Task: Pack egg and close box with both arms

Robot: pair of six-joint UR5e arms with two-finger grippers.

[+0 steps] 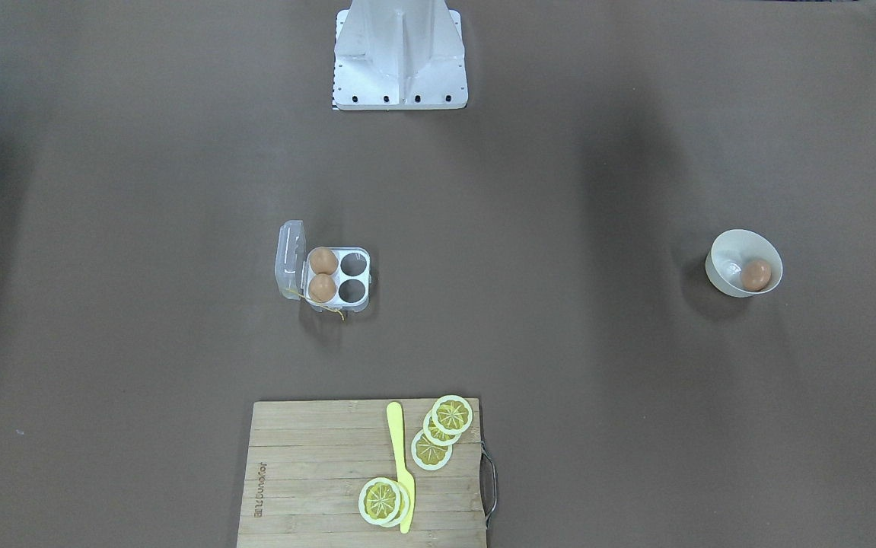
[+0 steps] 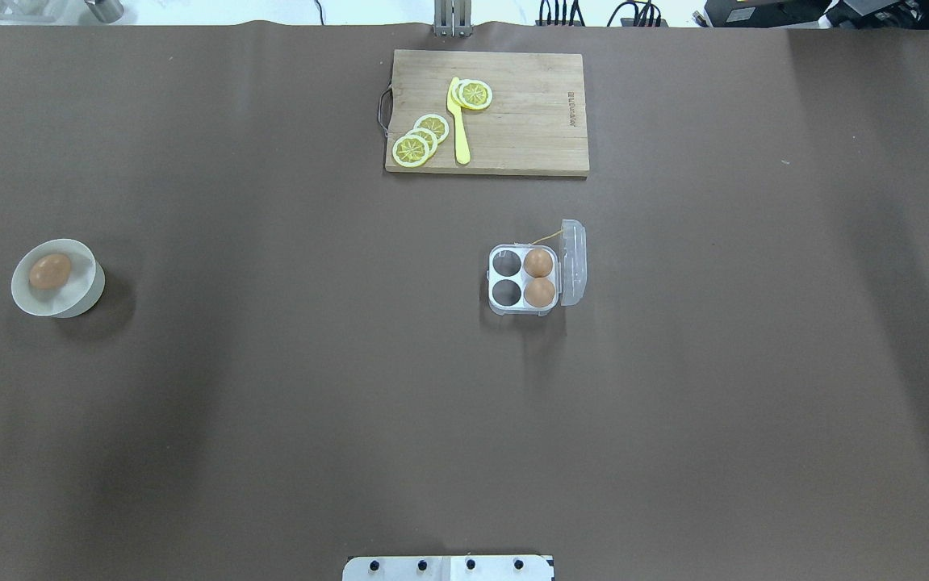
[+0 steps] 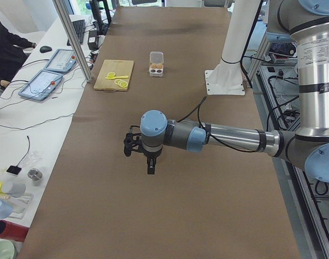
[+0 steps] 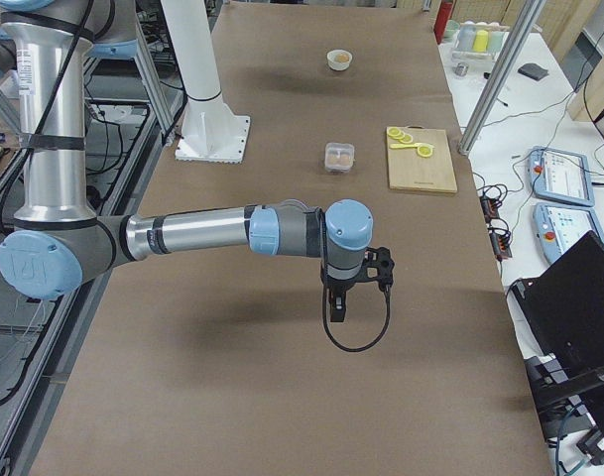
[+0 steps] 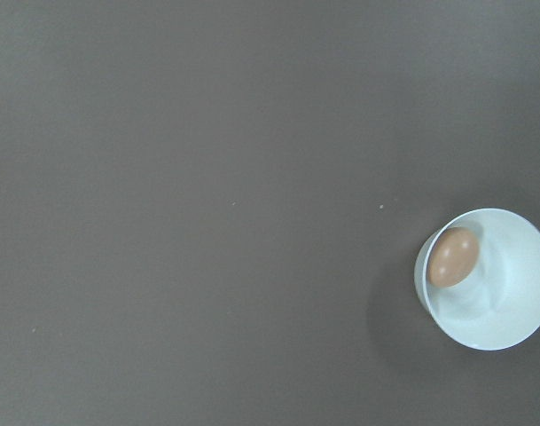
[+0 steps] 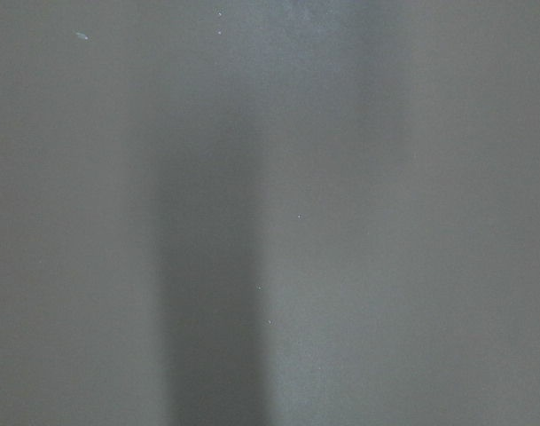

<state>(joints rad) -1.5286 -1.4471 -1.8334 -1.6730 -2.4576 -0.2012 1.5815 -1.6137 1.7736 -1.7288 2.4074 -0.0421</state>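
Note:
The clear egg box sits open mid-table, its lid folded out to the side. Two tan eggs fill the cups next to the lid; the other two cups are empty. A third egg lies in a white bowl far to the robot's left, also seen in the left wrist view. The left gripper hangs above bare table and shows only in the exterior left view. The right gripper shows only in the exterior right view. I cannot tell whether either is open or shut.
A wooden cutting board with lemon slices and a yellow knife lies at the table's far edge. The white stand is at the robot's side. The right wrist view shows only brown table.

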